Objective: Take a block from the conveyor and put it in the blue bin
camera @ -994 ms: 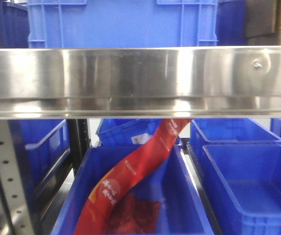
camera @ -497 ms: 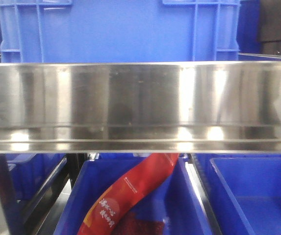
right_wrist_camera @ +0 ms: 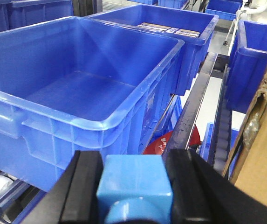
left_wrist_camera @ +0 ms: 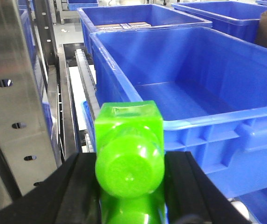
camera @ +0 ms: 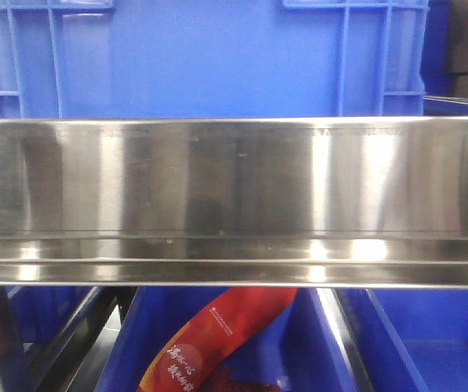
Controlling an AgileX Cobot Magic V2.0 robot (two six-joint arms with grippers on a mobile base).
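Observation:
My right gripper [right_wrist_camera: 134, 164] is shut on the block [right_wrist_camera: 134, 179], a light blue cube held between the two black fingers. It hangs in front of the near rim of a large empty blue bin [right_wrist_camera: 77, 60]. My left gripper [left_wrist_camera: 130, 161] is shut on a bright green block [left_wrist_camera: 129, 140], just before the near left corner of the same empty blue bin [left_wrist_camera: 180, 93]. The conveyor is out of view. In the front view a blue bin [camera: 201, 57] stands behind a wide steel beam [camera: 234, 196].
A perforated steel upright [left_wrist_camera: 12, 93] stands left of the left gripper. A dark rail [right_wrist_camera: 194, 102] and a cardboard box [right_wrist_camera: 259, 154] lie right of the right gripper. More blue bins [right_wrist_camera: 170, 28] sit behind. A red packet [camera: 217, 335] lies in a lower bin.
In the front view the steel beam has sunk lower and grown larger, and the bin above it fills more of the frame. The red packet has slid toward the bottom edge.

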